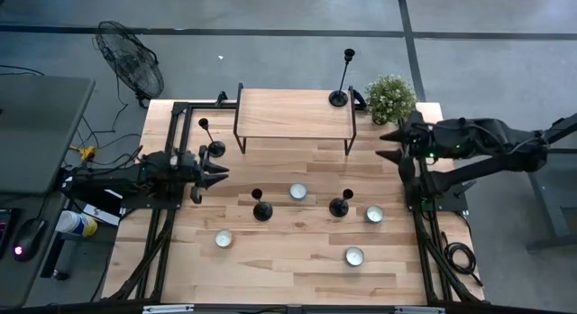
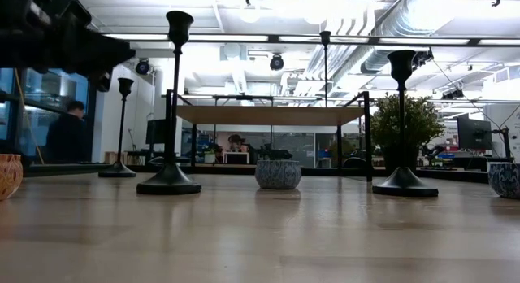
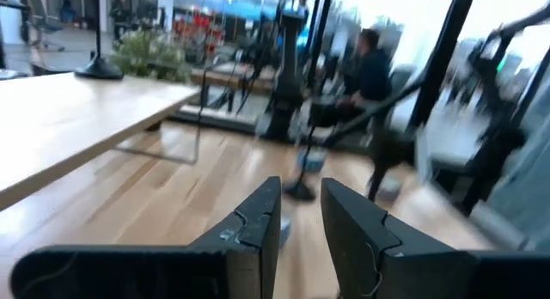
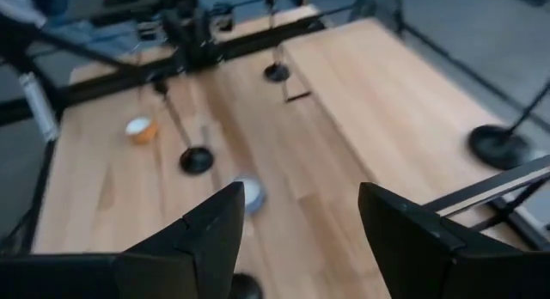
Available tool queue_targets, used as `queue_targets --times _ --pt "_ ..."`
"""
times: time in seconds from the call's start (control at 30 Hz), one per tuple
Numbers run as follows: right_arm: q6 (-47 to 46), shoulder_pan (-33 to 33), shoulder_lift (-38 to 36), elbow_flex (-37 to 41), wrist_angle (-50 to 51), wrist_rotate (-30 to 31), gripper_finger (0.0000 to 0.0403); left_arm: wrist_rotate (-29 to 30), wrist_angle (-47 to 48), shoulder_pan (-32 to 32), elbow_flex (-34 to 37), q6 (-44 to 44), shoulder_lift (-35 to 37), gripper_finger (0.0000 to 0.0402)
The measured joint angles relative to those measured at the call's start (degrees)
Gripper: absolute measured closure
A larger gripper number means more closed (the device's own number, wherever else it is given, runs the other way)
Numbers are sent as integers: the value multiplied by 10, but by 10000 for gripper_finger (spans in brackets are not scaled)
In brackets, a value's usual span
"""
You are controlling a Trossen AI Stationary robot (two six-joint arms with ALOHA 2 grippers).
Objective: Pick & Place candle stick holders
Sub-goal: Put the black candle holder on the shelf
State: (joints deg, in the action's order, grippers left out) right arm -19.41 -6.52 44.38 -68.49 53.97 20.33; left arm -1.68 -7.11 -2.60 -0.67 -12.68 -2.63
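Note:
One black candle stick holder [image 1: 341, 96] stands by its disc base on the raised wooden shelf [image 1: 293, 115]. Three more stand on the table: one at the left [image 1: 214, 149] and two mid-table [image 1: 262, 209] [image 1: 340, 206]. My left gripper [image 1: 219, 174] sits level at the table's left side, just near of the left holder, its fingers a narrow gap apart [image 3: 301, 222] with nothing between them. My right gripper [image 1: 389, 143] hangs above the table's right side, open [image 4: 301, 213] and tilted down, holding nothing.
Several white tealights lie on the table [image 1: 297, 191] [image 1: 374, 214] [image 1: 224, 239] [image 1: 353, 255]. A potted plant [image 1: 390, 97] stands at the far right corner. The shelf's black legs [image 1: 239, 138] stand on the far half. A fan [image 1: 131, 66] stands off the table.

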Motion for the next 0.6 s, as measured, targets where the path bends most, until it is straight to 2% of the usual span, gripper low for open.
queue_targets --times 0.2,0.4,0.6 --pt "6 30 11 0 -22 2 181 26 -33 0 0 -28 -5 318" --pt "6 40 22 0 -22 -3 181 -20 -32 0 -8 -18 -34 318" --pt "5 40 29 0 -22 -14 181 -57 -33 0 -26 18 -115 318"
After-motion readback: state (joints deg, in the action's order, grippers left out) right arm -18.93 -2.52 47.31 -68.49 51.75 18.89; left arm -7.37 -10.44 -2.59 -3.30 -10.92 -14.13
